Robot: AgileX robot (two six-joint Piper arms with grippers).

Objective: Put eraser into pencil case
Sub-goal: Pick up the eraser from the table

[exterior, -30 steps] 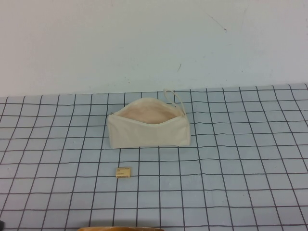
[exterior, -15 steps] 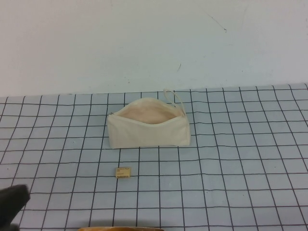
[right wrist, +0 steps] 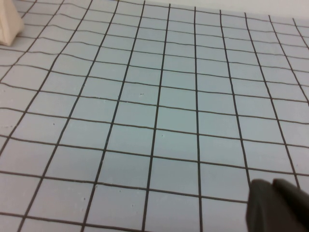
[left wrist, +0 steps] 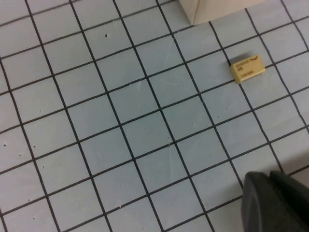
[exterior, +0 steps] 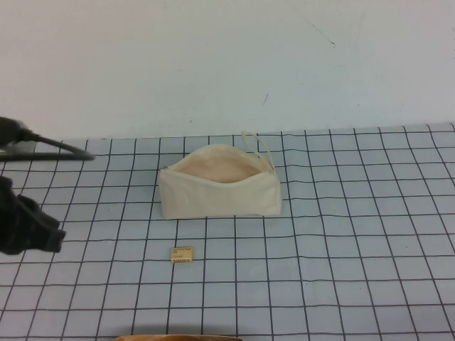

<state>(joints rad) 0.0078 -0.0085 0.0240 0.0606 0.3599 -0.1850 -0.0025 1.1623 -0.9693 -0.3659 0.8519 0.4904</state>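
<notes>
The eraser is lying flat on the grid-patterned table, around the middle of its visible depth and a little left of centre, with its printed face turned up. In the left wrist view the eraser is sitting alone over a crossing of grid lines, nothing touching it. Just beyond it, farther from the robot, the pencil case is standing on its long edge with its mouth gaping upward, showing a pinkish lining, and a thin cord loop is sticking up at its far right end. A bare stretch of table is separating the eraser from the case. Only a corner of the pencil case is showing in the left wrist view.

The left gripper is hovering at the left edge of the scene, well apart from the eraser and holding nothing; its fingers are pressed together. A dark cable is trailing above it. The right gripper is showing only as a dark tip in its own wrist view, over bare grid, and its fingers are pressed together too.
</notes>
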